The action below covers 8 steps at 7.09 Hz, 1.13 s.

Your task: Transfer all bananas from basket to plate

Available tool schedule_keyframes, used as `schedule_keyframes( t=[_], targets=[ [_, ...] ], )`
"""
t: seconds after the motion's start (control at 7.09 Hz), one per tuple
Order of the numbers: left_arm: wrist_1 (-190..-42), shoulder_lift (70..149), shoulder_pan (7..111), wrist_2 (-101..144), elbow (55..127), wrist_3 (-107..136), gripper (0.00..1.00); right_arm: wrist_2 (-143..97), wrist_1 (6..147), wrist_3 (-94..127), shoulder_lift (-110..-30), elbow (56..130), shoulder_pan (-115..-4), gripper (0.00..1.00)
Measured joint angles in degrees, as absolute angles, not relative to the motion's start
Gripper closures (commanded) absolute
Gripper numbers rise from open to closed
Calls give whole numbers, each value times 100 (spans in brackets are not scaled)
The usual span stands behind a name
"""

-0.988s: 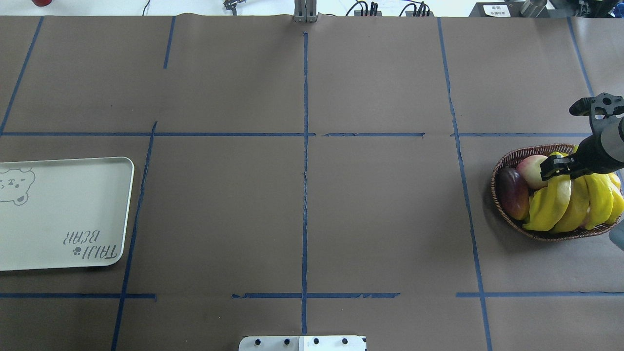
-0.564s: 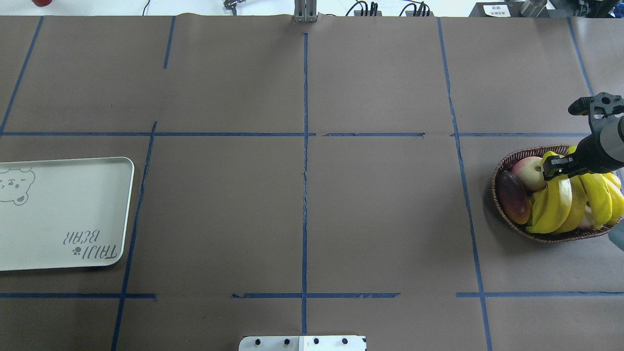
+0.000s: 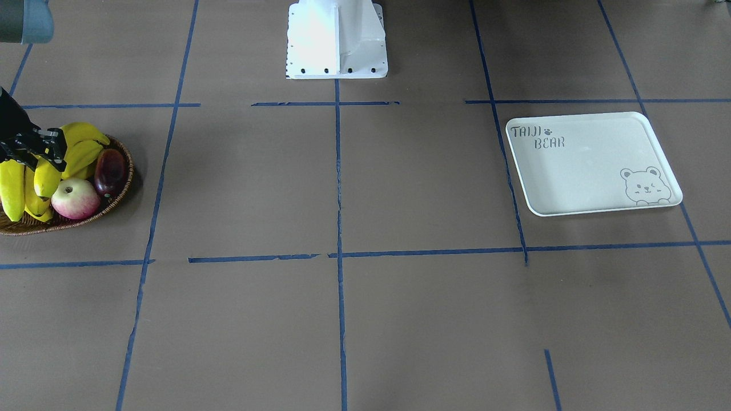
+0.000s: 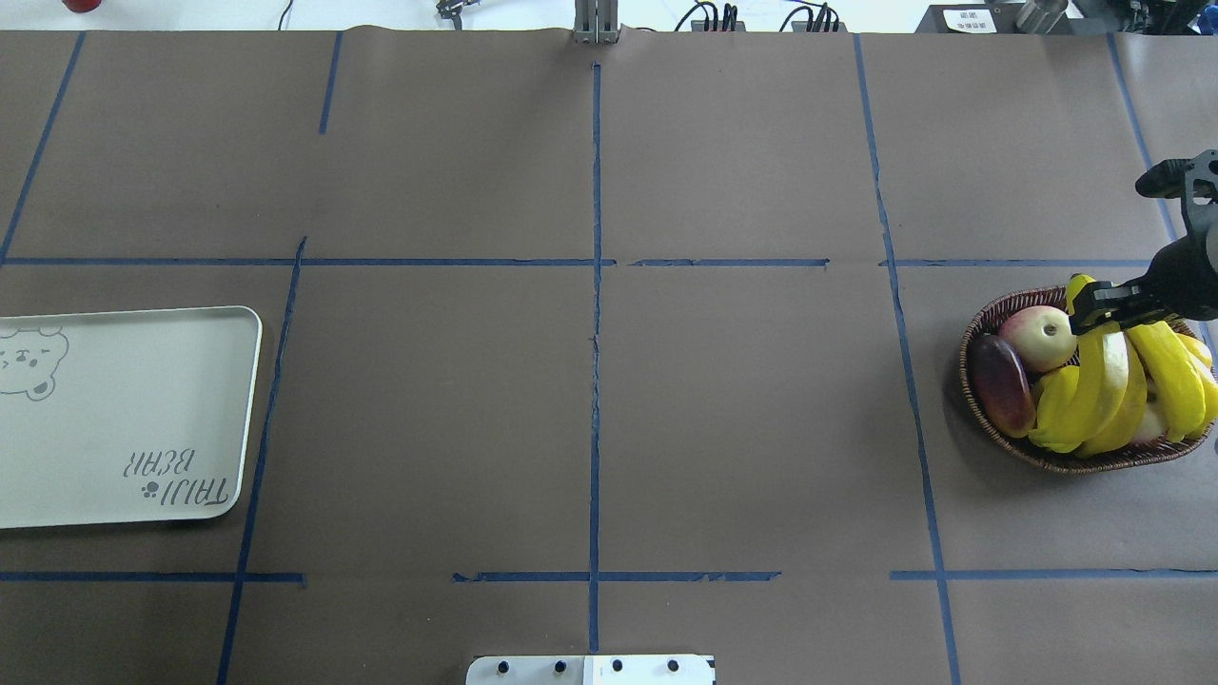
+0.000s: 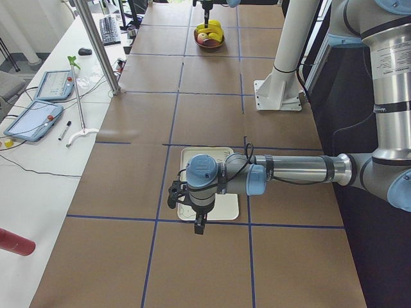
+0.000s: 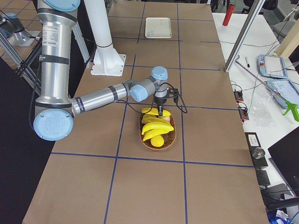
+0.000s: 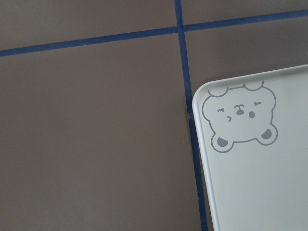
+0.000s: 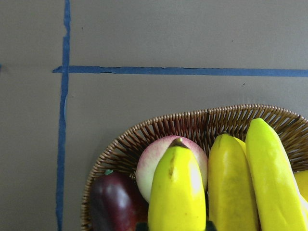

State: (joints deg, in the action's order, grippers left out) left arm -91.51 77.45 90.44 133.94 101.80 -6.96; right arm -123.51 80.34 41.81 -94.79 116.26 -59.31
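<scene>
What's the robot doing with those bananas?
The right gripper is pinching the end of one banana in the basket, next to an apple. All the bananas are in the basket; none is on the plate yet. The left gripper hangs by the plate's corner.

Right edge: shallow oval brown woven wicker basket [image 4: 1047, 463] holds long curved yellow bananas [image 4: 1094, 400], a round pink-yellow fruit [image 4: 1037, 335] and a dark red-purple fruit [image 4: 1001, 385]. Black right gripper [image 4: 1094, 306] clamps one banana's far end. Left edge, well apart: pale rectangular bear-print plate [image 4: 143, 409].
</scene>
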Motion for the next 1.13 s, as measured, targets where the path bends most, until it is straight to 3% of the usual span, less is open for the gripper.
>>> schedule_keyframes(
  t=[0.56,1.13],
  targets=[
    [-9152,7882,8924,13383,10278,-679,0,-12666,8272,4695,-8749,11760,-6073,100],
    [-9310,8925,8692,13421,10053,-531,0,-12822,8271,5022,-7764,11347,-5667,100]
  ],
)
